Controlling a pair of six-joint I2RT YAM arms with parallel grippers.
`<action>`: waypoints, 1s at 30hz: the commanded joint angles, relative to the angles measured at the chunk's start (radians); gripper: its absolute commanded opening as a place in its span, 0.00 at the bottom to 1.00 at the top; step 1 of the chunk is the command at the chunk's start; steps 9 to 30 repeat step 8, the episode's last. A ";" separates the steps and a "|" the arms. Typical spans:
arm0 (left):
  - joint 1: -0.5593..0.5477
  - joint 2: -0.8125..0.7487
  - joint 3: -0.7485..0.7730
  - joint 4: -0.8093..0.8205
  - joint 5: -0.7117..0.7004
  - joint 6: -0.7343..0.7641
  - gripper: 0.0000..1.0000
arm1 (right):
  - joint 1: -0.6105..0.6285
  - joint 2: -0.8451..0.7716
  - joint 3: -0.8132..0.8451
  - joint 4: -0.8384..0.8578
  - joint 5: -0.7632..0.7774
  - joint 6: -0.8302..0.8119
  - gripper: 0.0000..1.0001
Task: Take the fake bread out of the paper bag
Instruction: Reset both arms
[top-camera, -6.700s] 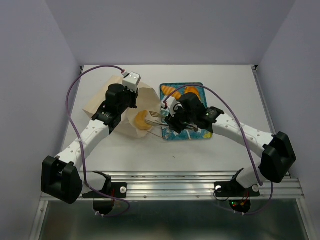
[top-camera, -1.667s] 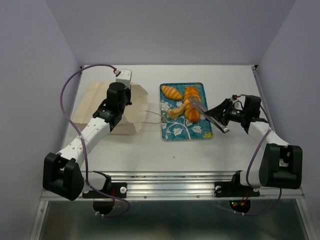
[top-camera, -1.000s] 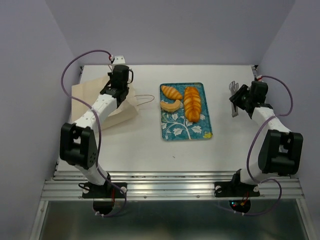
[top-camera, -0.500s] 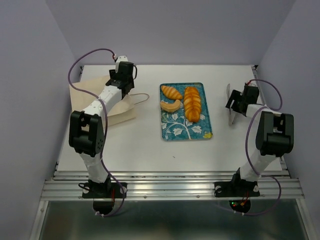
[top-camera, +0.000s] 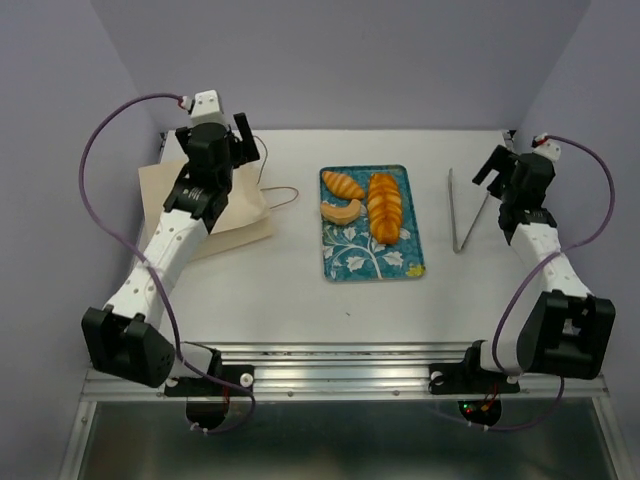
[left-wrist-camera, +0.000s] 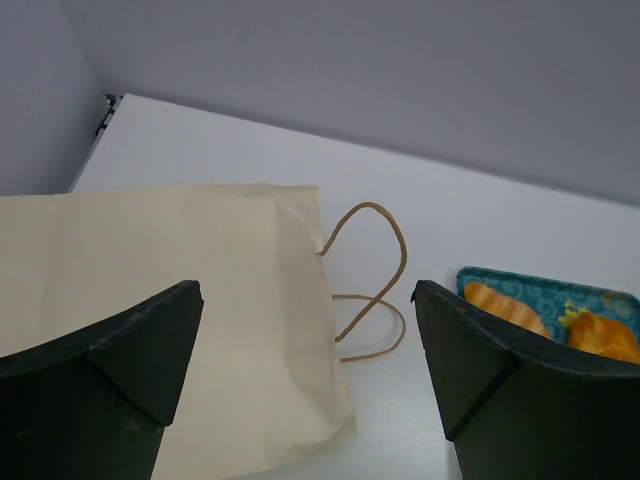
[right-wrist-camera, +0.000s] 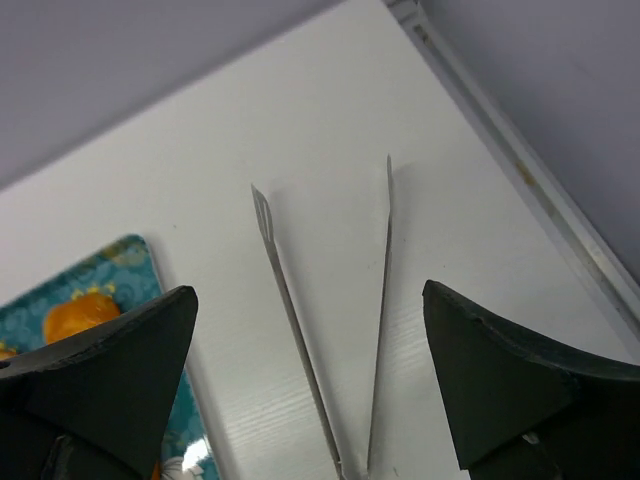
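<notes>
Paper bag (top-camera: 243, 215): pale beige and creased, lying collapsed flat toward the far-left corner of the white surface (top-camera: 300, 290), its thin string handles (left-wrist-camera: 372, 262) looping out toward the tray.
Fake bread: all three glossy golden-orange pieces rest on the teal floral tray (top-camera: 375, 262) at mid-surface, well apart from the bag: a long ridged loaf (top-camera: 384, 207), a small oval roll (top-camera: 343, 185) and a crescent croissant (top-camera: 341, 211).
Change: seconds ago the croissant sat at the bag's mouth, gripped in tongs; it now lies on the tray between the roll and the loaf, and both arms have drawn back to the sides.
Left tool (left-wrist-camera: 305, 300): spread wide and empty above the bag it had been pinching a second ago.
Right tool (right-wrist-camera: 310, 295): spread wide and empty; the thin metal tongs (right-wrist-camera: 290, 310) it carried now lie in a narrow V near the right edge of the surface.
Standing: with the bag flat, showing no bulge, and both tools let go, the job looks finished.
</notes>
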 joint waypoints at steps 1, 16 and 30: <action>0.001 -0.179 -0.136 0.178 0.025 -0.015 0.99 | -0.005 -0.115 -0.015 0.022 0.122 0.075 1.00; 0.001 -0.331 -0.251 0.212 -0.026 -0.052 0.99 | -0.005 -0.270 -0.074 0.080 0.182 0.101 1.00; 0.001 -0.331 -0.251 0.212 -0.026 -0.052 0.99 | -0.005 -0.270 -0.074 0.080 0.182 0.101 1.00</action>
